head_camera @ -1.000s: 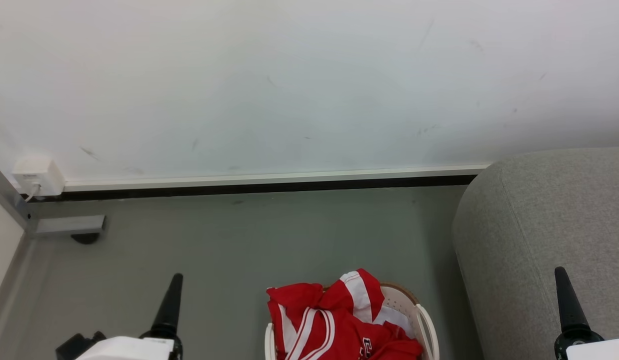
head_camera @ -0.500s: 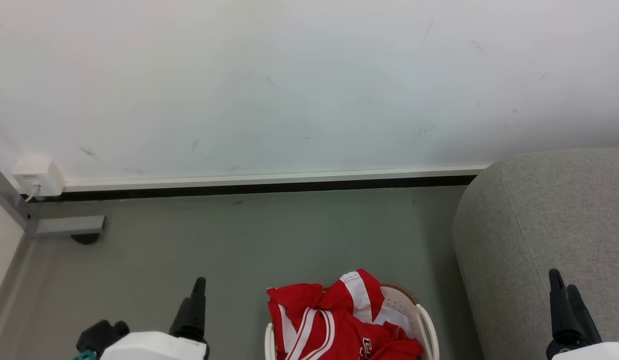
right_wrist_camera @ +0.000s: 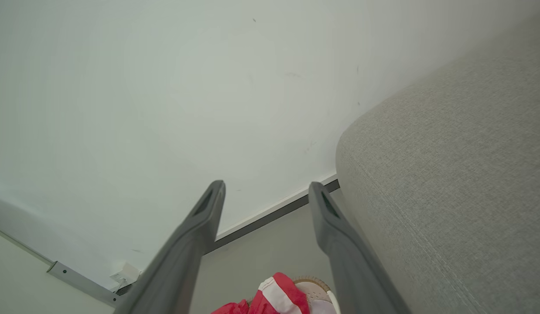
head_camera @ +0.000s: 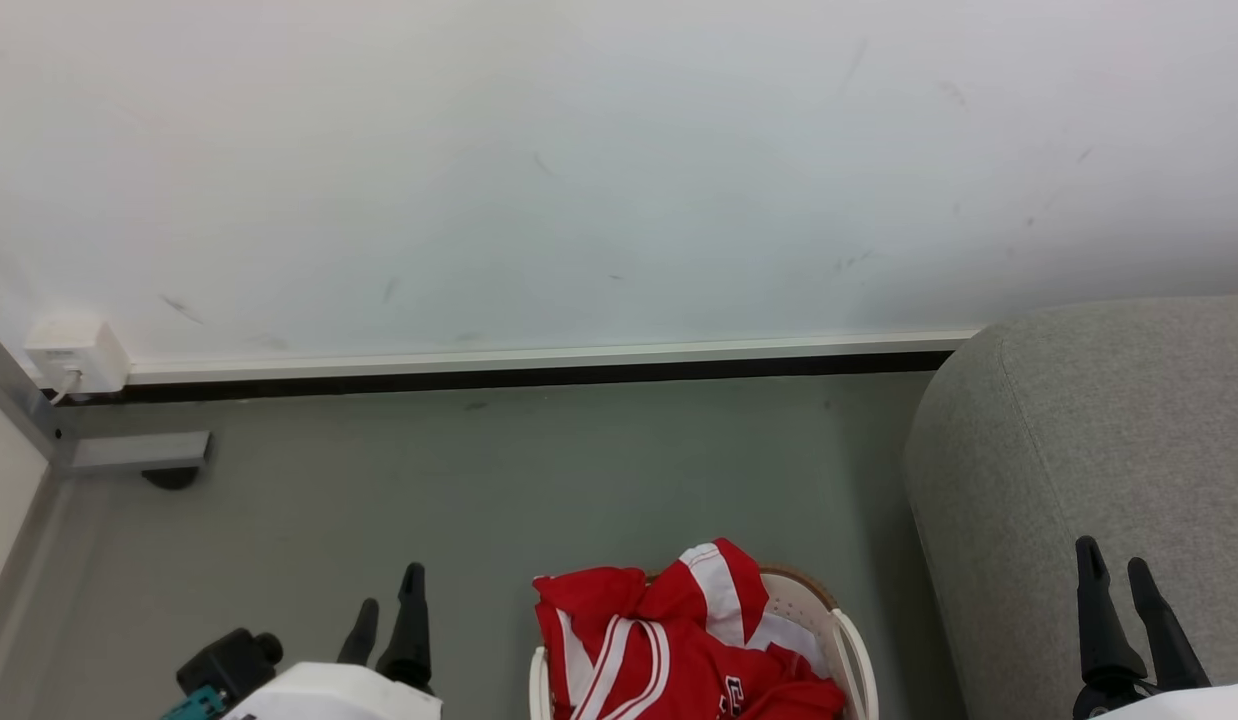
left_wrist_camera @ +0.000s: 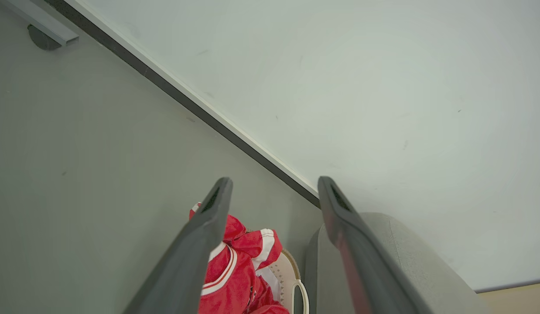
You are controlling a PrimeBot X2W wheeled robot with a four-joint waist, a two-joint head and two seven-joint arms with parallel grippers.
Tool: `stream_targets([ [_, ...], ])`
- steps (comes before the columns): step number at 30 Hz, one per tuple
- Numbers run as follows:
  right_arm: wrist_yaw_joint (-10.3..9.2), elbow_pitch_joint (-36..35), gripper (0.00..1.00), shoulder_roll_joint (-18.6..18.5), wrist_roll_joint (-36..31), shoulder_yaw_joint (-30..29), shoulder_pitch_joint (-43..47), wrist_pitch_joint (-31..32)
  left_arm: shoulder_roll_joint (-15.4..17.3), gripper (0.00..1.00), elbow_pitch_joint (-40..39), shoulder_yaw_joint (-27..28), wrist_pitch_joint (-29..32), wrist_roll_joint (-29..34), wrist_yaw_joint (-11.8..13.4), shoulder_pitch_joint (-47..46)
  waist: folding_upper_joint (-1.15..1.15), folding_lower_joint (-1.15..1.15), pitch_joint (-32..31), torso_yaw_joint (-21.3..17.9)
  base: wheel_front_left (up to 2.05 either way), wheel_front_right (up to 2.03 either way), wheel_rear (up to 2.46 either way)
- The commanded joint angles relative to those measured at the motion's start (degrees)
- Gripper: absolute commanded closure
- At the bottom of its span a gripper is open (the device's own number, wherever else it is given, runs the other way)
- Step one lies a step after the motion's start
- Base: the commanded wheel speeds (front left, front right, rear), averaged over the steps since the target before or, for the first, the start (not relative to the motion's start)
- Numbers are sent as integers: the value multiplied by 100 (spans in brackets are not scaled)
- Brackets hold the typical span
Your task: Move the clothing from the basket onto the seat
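Left arm: low at the lower left of the head view, its pale forearm casing cut off by the bottom edge, over the grey floor to the left of the basket.
Left gripper: both dark fingers point up the view toward the wall, turned so the two stand side by side – spread, nothing between them.
Left wrist view: the left gripper is wide apart; the skirting runs slantwise, so the wrist is rolled. The clothing shows low between the fingers, well clear of them.
Right arm: low at the lower right of the head view, over the rounded end of the seat.
Right gripper: fingers point up the view, spread and empty, not touching the fabric as far as can be told.
Right wrist view: the right gripper frames wall and skirting; the seat fills the right side, and the clothing peeks in at the bottom.
Clothing: red with white stripes, heaped in the basket, one fold draped over its left rim – none of it on the seat.
Basket: on the floor, just beside the seat's end; whether they touch cannot be told.
Corner: a white socket box at the far left on the wall.
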Motion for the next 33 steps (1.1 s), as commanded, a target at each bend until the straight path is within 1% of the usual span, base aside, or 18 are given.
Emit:
stream_targets([
  [1,-5,-98,0,-79,-206,16,4,-58,50,0,-36,-28,-66,207,41,-147,0,0,1,3,0,0,0],
  [10,-6,-119,0,-124,-752,47,46,-213,55,0,-7,-116,-225,986,174,-138,0,0,-1,15,0,0,0],
  [17,-6,-125,0,-161,-1169,105,60,-327,58,0,-7,-148,-333,1520,233,-79,0,0,-6,22,0,0,0],
  [33,-8,-61,0,-230,-1903,171,-37,-557,66,0,54,-241,-570,2546,331,-12,0,0,-26,24,0,0,0],
])
